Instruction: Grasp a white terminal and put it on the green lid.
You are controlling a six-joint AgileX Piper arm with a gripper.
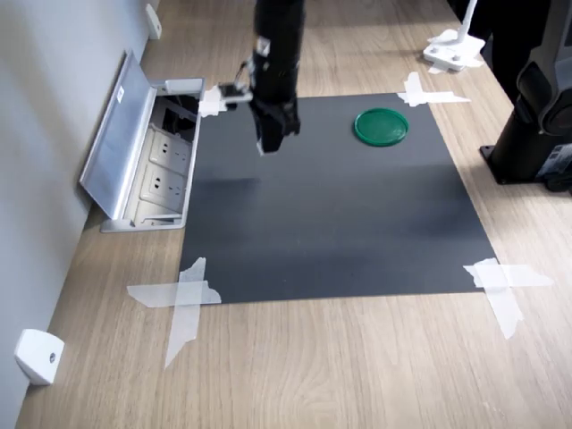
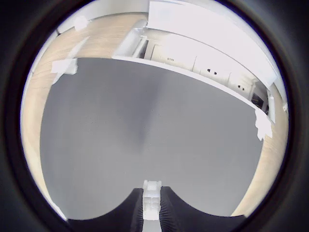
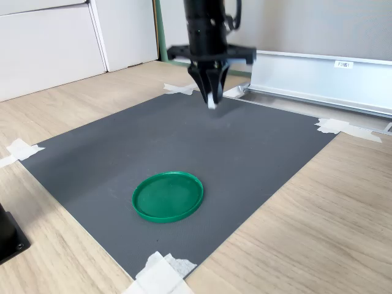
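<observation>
my gripper (image 2: 152,205) is clamped on the white terminal (image 2: 151,195), which sits pinched between my fingertips and lifted clear of the dark mat (image 1: 340,223) on the desk (image 1: 357,375). so the grasp looks done. the green lid (image 3: 168,196) lies empty on the mat, well apart from me, toward the first exterior view's right. what is left, as i judge it: carry the terminal across, lower it over the lid and let go.
</observation>
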